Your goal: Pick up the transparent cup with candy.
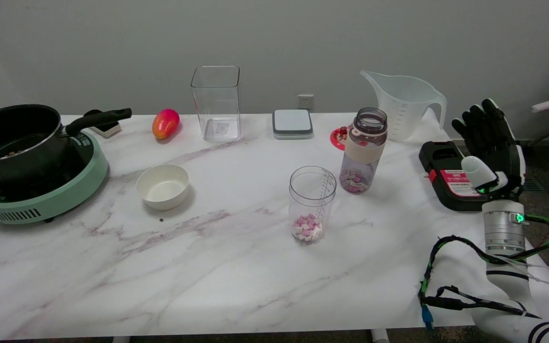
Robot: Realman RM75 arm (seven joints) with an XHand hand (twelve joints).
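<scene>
A white marble table (217,281) fills the view, seen from above its near edge. At the lower right, the robot's right arm (505,281) rises from the table's near corner, wrapped in black and green cables. Its right hand (491,145) is held upright in the air above the table's right edge, fingers spread and slightly curved, holding nothing.

Near the table's middle stands the cup (311,204), clear and upright, with pink and white candy (307,227) in its bottom. It is well apart from the hand, to the hand's left. Just behind and to the right of the cup stands a bottle (363,150), open-topped, with a pale band and more candy inside.

To the left of the cup sits a white bowl (162,186). At the far left, a black pot (15,140) rests on a green cooker (41,195). At the right, below the hand, lies a black box (451,177) with a pink label.

Along the far edge, left to right: a red-orange fruit (165,123), a tall clear square container (216,103), a grey-white lid (292,124), and a clear jug (403,105).
</scene>
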